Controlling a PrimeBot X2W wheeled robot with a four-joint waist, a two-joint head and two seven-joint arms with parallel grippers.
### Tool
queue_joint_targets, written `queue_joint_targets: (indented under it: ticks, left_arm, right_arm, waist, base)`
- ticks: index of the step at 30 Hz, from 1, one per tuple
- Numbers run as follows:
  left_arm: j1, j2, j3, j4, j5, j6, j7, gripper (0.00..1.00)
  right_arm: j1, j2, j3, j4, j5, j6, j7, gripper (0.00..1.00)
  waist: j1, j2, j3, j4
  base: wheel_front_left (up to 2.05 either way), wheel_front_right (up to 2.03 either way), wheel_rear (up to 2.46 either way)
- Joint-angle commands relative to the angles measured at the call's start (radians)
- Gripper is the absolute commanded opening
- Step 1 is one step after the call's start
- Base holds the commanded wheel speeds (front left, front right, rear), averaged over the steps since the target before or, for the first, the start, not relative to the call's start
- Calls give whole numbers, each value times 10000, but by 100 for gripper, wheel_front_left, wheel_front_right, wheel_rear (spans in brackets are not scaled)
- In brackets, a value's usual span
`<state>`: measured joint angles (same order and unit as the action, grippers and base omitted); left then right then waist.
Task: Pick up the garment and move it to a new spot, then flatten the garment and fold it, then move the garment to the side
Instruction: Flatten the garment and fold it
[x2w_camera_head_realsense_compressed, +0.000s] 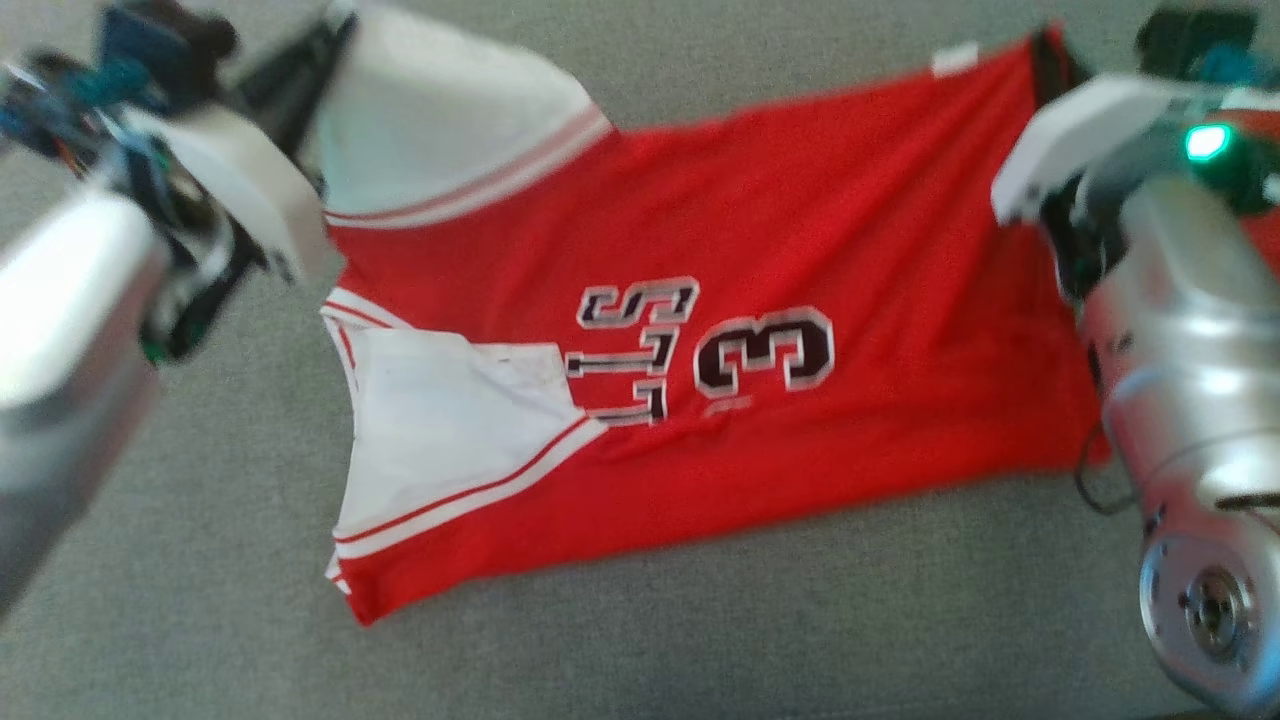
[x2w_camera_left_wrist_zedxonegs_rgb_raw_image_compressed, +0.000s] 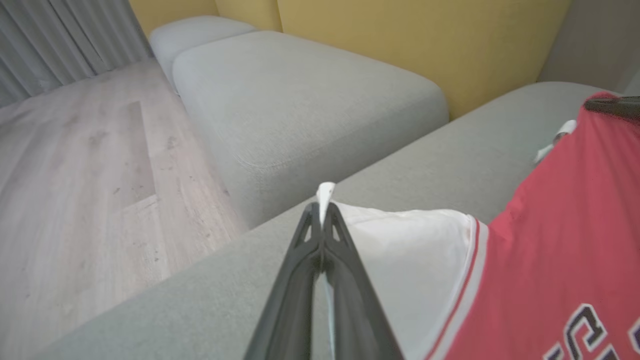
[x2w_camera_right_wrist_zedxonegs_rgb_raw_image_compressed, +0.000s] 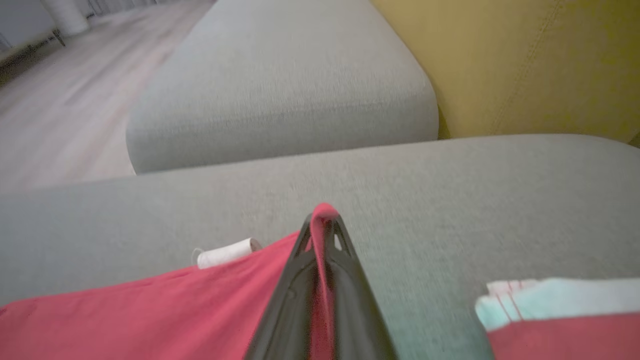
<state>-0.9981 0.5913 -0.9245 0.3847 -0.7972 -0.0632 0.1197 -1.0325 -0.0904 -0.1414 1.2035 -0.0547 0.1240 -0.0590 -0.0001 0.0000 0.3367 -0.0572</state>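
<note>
The left gripper (x2w_camera_left_wrist_zedxonegs_rgb_raw_image_compressed: 322, 209) and right gripper (x2w_camera_right_wrist_zedxonegs_rgb_raw_image_compressed: 323, 220) each clamp the garment (x2w_camera_head_realsense_compressed: 800, 230).

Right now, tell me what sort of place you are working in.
Probably a home living room: a grey upholstered sofa with a yellow backrest, a wood plank floor and grey curtains.

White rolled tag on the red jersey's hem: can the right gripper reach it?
Likely yes: right gripper is shut on the red jersey, and the white rolled tag lies uncovered beside it.
</note>
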Motion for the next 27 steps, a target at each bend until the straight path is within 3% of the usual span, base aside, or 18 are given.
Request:
queue_joint_targets:
  ticks: [1,9,17,22,27]
  left_arm:
    - [-1028,398,727,162,235,-27,-318,0]
    - [-2354,-352,844,1790,1083,19,-1920,0]
    - [-2424,-921,561,2973,1015,-356,-2388,0]
    - [-1894,-924,318,3069,611,-566,-2363,0]
    - [-1018,-562,-195,2245,75,-654,-1837,0]
  right_arm:
    - [-683,226,462,-376,769,67,-381,0]
    - [-1112,-10,1878,-1379,3274,67,-1309,0]
    - [-576,-543,3226,-1865,4826,67,-1209,0]
    - [127,-1137,4196,-2257,5893,67,-853,0]
    - [1000,-1922,5079,-2765,6964,67,-327,0]
  waist:
    - [1,0,159,-74]
    - [1,0,420,-188]
    - [1,0,245,-58]
    - [1,0,-37,183]
    - [1,0,-417,461]
  base:
    - [0,0,0]
    - [0,0,0]
    - [0,0,0]
    - [0,0,0]
    - [0,0,0]
